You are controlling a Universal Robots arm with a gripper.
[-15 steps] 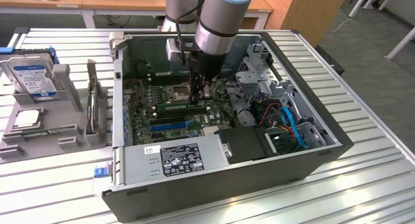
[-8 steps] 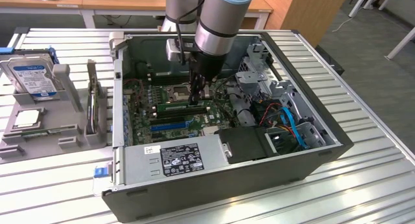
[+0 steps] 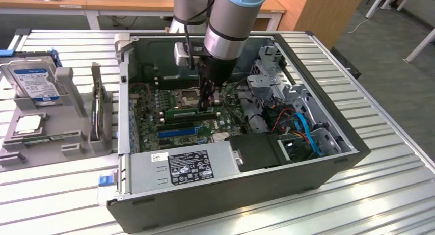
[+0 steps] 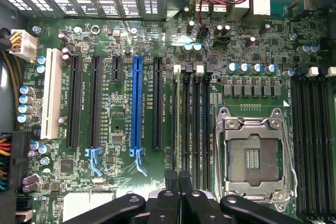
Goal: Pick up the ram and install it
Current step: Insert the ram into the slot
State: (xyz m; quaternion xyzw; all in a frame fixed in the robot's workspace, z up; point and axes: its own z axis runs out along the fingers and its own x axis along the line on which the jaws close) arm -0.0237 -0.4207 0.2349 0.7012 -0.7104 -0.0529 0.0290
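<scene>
The ram (image 3: 182,113) is a thin green stick standing on edge in a memory slot on the motherboard (image 3: 170,100), inside the open computer case. My gripper (image 3: 203,108) reaches straight down into the case and meets the ram's top edge near one end. In the wrist view the ram (image 4: 177,119) shows edge-on in the outermost of the black slots beside the empty CPU socket (image 4: 252,156). My gripper (image 4: 180,181) is in line with it, its black fingers (image 4: 172,184) pressed together over that edge.
The case wall (image 3: 122,92) and the power supply (image 3: 183,166) hem in the board, with a drive cage and blue cables (image 3: 309,133) at the exterior view's right. At the exterior view's left, a grey holder (image 3: 14,143) carries a hard drive (image 3: 37,82), a silver CPU chip (image 3: 28,124) and an upright card (image 3: 99,110).
</scene>
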